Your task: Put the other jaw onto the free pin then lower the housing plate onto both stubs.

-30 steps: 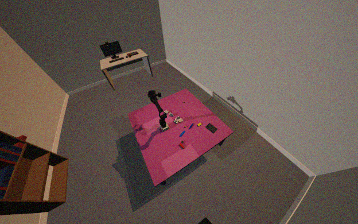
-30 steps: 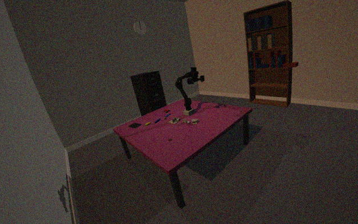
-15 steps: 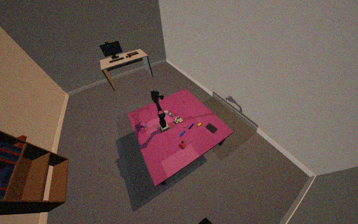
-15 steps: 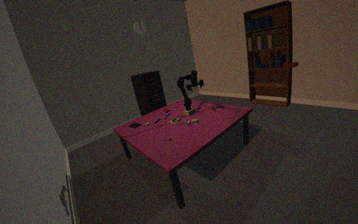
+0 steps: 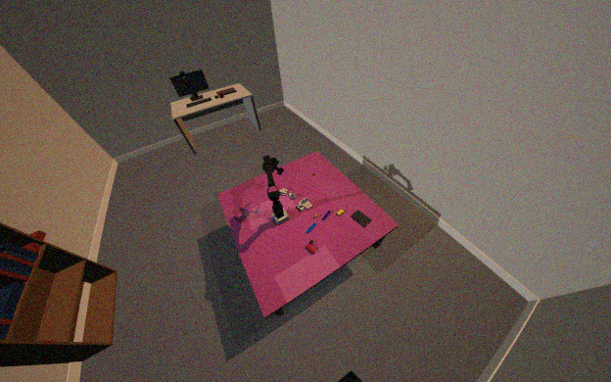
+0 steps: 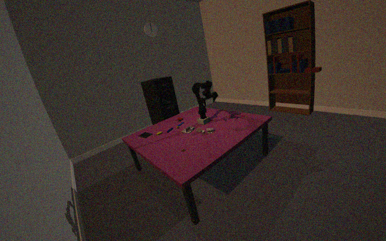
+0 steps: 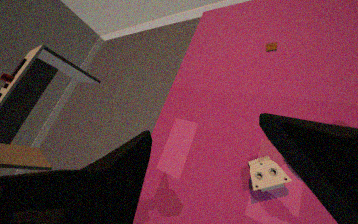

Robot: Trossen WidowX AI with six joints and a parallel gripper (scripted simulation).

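Note:
My gripper (image 5: 280, 170) (image 6: 214, 99) (image 7: 203, 127) is open and empty, high above the table. A pale plate with two round holes, seemingly the housing plate (image 5: 283, 191) (image 6: 210, 130) (image 7: 266, 183), lies on the pink table, below and right of the gap between the fingers in the wrist view. A small pale part, perhaps the loose jaw (image 5: 292, 195) (image 6: 201, 131), lies beside it. The pale base assembly (image 5: 304, 205) (image 6: 188, 130) lies on the other side of that part. Its pins, teeth and fitted jaw are too small to tell apart.
On the pink table (image 5: 260, 294) (image 6: 195, 160) (image 7: 230, 75) are an orange block (image 5: 313, 174) (image 6: 183, 150) (image 7: 271, 47), blue pieces (image 5: 311, 228), a yellow block (image 5: 340, 213) (image 6: 159, 133), a red object (image 5: 310, 248) and a dark flat pad (image 5: 360, 218) (image 6: 145, 135).

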